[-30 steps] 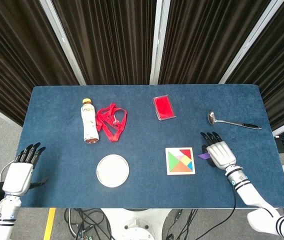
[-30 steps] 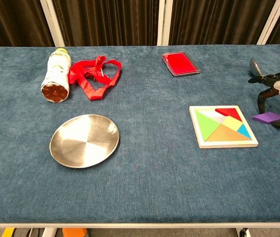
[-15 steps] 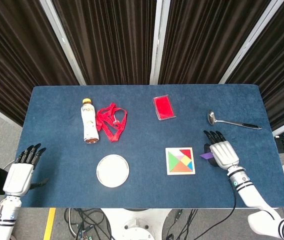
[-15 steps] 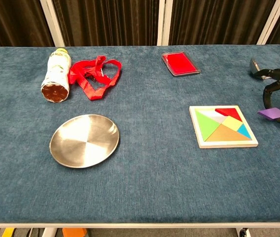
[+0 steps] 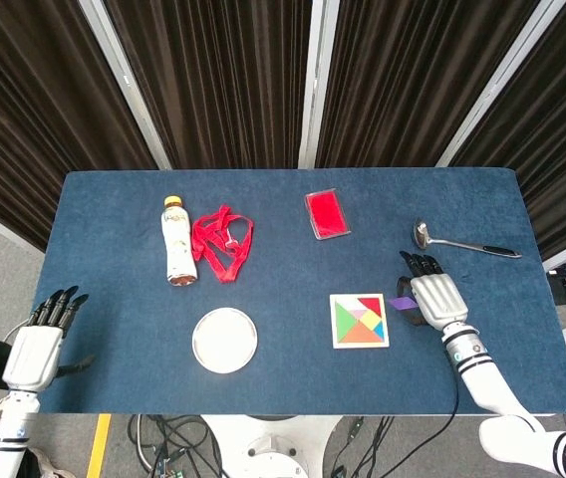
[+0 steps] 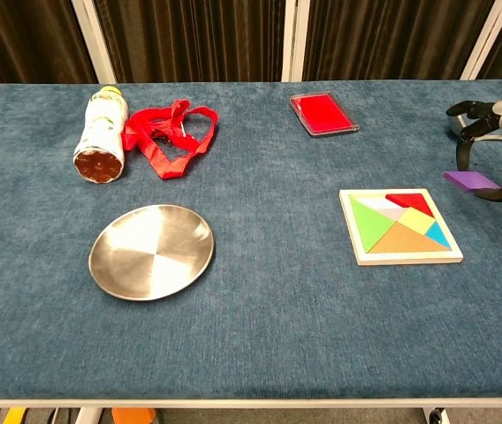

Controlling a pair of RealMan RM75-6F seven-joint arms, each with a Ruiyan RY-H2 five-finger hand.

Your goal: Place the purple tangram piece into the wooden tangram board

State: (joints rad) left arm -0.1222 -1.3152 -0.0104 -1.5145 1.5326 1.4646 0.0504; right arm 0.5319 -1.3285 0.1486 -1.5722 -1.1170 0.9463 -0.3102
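The purple tangram piece (image 6: 469, 180) (image 5: 402, 303) hangs above the cloth, pinched in my right hand (image 6: 497, 132) (image 5: 432, 299) just right of the wooden tangram board (image 6: 399, 226) (image 5: 359, 321). The board lies flat and holds several coloured pieces, with a pale gap near its upper left. My left hand (image 5: 40, 339) hovers off the table's near left corner with fingers spread and nothing in it; the chest view does not show it.
A metal spoon (image 5: 462, 242) lies behind my right hand. A red case (image 5: 326, 213) sits at the back centre, a red ribbon (image 5: 221, 242) and a lying bottle (image 5: 177, 253) at the back left, a steel plate (image 5: 224, 340) at the front left.
My right hand has lifted the purple piece off the cloth and carried it up and slightly left towards the board. The left hand has barely shifted.
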